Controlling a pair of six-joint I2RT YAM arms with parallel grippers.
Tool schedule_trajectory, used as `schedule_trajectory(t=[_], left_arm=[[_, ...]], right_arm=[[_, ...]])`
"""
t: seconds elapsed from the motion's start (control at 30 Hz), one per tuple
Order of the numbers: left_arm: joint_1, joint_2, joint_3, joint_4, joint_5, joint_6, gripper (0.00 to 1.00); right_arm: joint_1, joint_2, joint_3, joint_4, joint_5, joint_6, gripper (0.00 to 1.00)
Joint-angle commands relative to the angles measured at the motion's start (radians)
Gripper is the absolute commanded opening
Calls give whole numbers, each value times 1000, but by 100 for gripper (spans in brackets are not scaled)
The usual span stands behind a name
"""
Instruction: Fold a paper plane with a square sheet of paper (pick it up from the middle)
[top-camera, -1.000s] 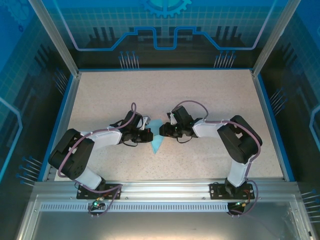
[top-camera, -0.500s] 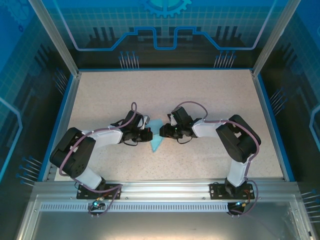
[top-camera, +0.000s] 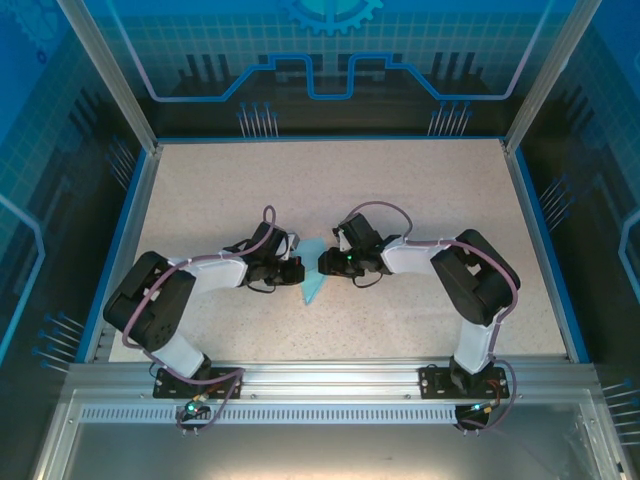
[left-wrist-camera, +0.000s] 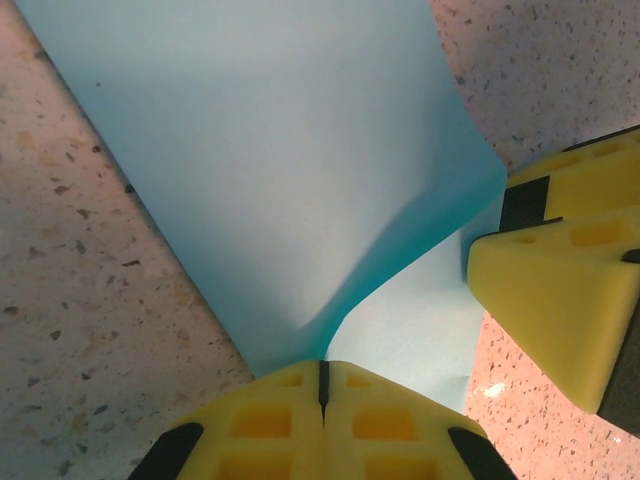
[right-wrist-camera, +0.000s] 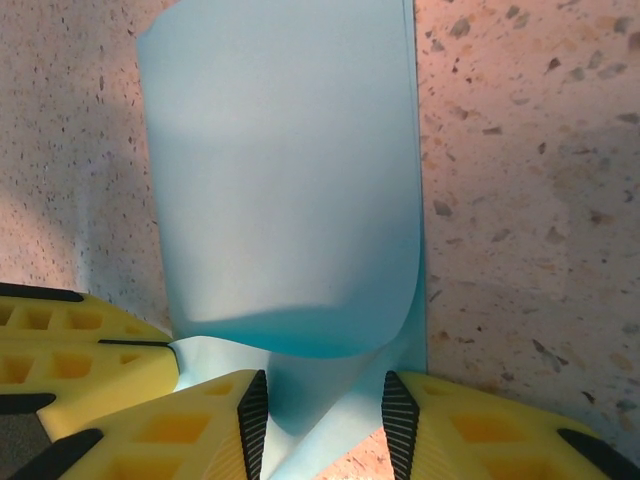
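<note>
Seen from above, the light blue sheet of paper (top-camera: 313, 281) lies in the middle of the table (top-camera: 420, 190), between the left gripper (top-camera: 299, 270) and the right gripper (top-camera: 324, 262). In the left wrist view, the left gripper (left-wrist-camera: 322, 385) has its jaws pressed together, tips on the sheet's (left-wrist-camera: 280, 150) near edge. In the right wrist view, the right gripper's (right-wrist-camera: 325, 400) jaws stand apart, with a curled-up flap of the sheet (right-wrist-camera: 290, 180) just beyond their tips.

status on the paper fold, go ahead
Left gripper shut, pinching the raised flap of the paper. Right gripper open, jaws astride the lower layer. Flap curled up off the table. Grippers nearly touching.
</note>
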Motion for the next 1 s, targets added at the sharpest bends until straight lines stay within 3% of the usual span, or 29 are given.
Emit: schedule_trajectory(t=[0.0,0.4,0.67,0.97], left_arm=[[-5,19,32,5,-15,-6,0],[-4,47,46,-19,-16,3,0],[-5,56,34,-23,-17,-7,0],[-3,54,24,-14,-13,-10,0]], right_arm=[[10,42,5,-69,53,-24,38],[11,22,9,-69,41,-25,38],[34,-162,-29,-33,11,-55,37],[164,-138,-53,16,-68,-5,17]])
